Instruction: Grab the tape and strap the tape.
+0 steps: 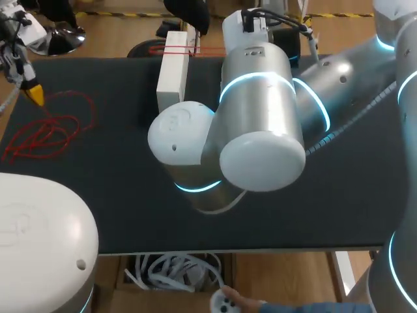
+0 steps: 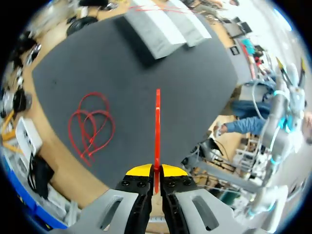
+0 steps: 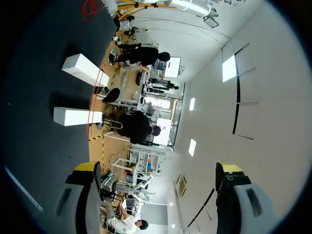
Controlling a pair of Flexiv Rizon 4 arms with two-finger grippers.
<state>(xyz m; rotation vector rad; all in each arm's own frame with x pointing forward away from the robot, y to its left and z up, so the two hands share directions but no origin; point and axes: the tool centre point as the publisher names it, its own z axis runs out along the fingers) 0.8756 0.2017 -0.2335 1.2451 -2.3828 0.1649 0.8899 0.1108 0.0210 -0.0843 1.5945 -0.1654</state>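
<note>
A loose tangle of red tape lies on the black table at the left, and it also shows as red loops in the left wrist view. My left gripper is shut on a straight stretch of red tape that runs out ahead of its fingers. From above, the left gripper hangs over the table's far left, above the tangle. My right gripper stands wide open and holds nothing, tilted up away from the table. My right arm hides it from above.
Two white boxes stand at the table's far middle with a red strap looped around them. The right wrist view shows them as separate boxes. The right arm's bulk covers the table's middle.
</note>
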